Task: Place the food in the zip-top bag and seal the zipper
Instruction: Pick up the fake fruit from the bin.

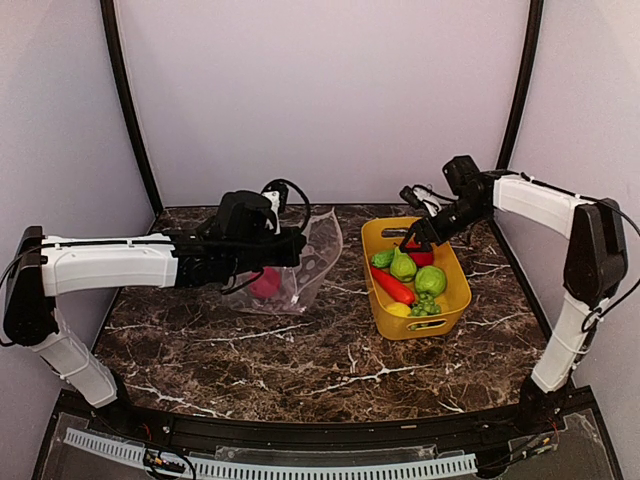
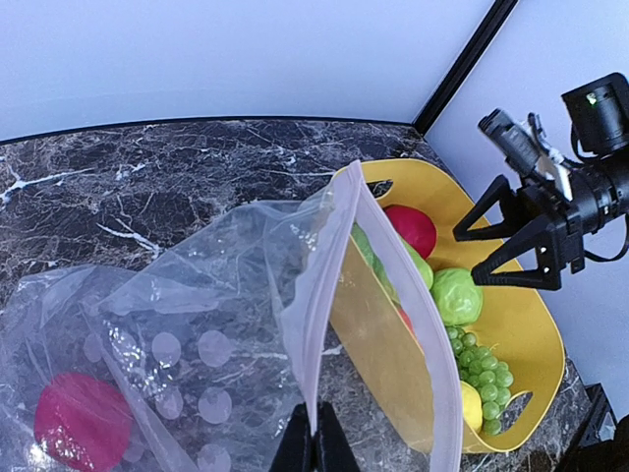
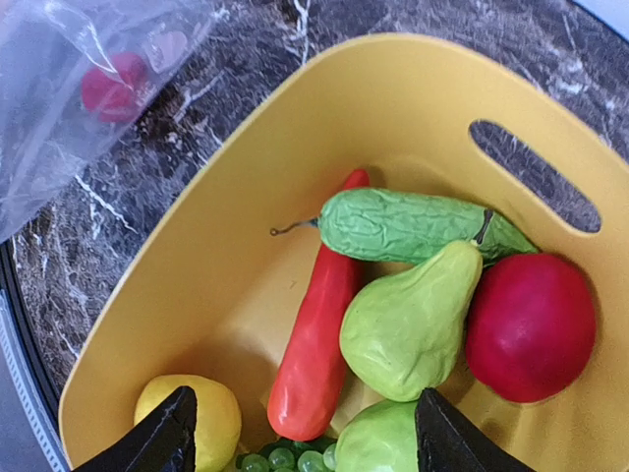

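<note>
1. Left gripper [image 2: 313, 444]: jaws are closed flat on the zipper [image 2: 329, 295], pinching one lip of the bag [image 1: 315, 255] at its mouth.
2. Bag: it is held up at the mouth, which gapes toward the basket [image 1: 455, 290]; the rest is slumped on the marble table [image 1: 250, 350], left of the basket. Bag and basket are not in contact.
3. One red round fruit [image 2: 84, 421] is seen inside the bag, low near its far end.
4. Right gripper [image 3: 307, 393]: jaws are spread wide, nothing is held between them; it is poised above the basket's far half, fingers pointed down at the food.
5. Lying in the basket are: cucumber [image 3: 413, 224], red pepper [image 3: 314, 354], green pear [image 3: 413, 324], red ball [image 3: 531, 324], yellow fruit [image 3: 192, 418], grapes [image 2: 482, 379], green round fruit [image 2: 457, 295].
6. The cucumber is laid across the pepper's tip, and the pear's neck leans on the cucumber; the red ball is pressed against the pear.
</note>
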Robot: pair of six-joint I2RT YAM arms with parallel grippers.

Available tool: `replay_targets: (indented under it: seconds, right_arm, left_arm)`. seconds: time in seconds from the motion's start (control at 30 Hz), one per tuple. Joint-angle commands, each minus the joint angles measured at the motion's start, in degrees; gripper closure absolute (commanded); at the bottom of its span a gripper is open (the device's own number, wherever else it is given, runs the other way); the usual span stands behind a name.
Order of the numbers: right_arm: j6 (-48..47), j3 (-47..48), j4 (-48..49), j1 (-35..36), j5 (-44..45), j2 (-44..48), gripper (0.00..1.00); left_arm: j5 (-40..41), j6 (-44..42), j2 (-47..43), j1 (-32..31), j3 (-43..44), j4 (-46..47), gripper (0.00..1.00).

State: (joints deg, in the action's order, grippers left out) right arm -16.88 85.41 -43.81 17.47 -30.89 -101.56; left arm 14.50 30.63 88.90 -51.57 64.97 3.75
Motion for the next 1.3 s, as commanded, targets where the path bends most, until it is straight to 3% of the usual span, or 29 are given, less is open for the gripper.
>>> replay_targets:
  seconds: [0.0,0.73,0.83,1.0,1.27]
  right_arm:
    - [-0.1,-0.8,1.4,0.7,3.6,-3.2,0.27]
    - [3.0,4.6,2.8,2.9,13.0,-17.0,0.26]
    - [3.4,4.9,3.1,3.3,13.0,-17.3,0.3]
    - [3.9,4.4,3.1,3.3,13.0,-14.9,0.43]
    - [1.7,-0.2,3.3,3.3,11.5,-3.3,0.5]
  left_arm:
    - [0.4,-0.8,-2.5,0.4,-1.2,-0.1,0.99]
    - [-1.5,0.3,-1.4,0.4,-1.2,-0.9,0.99]
    - [-1.5,0.2,-1.4,0.4,-1.2,-1.0,0.99]
    - [-1.7,0.3,-1.3,0.4,-1.3,-1.3,0.99]
    - [-1.6,0.0,-0.5,0.5,-0.9,-1.2,0.99]
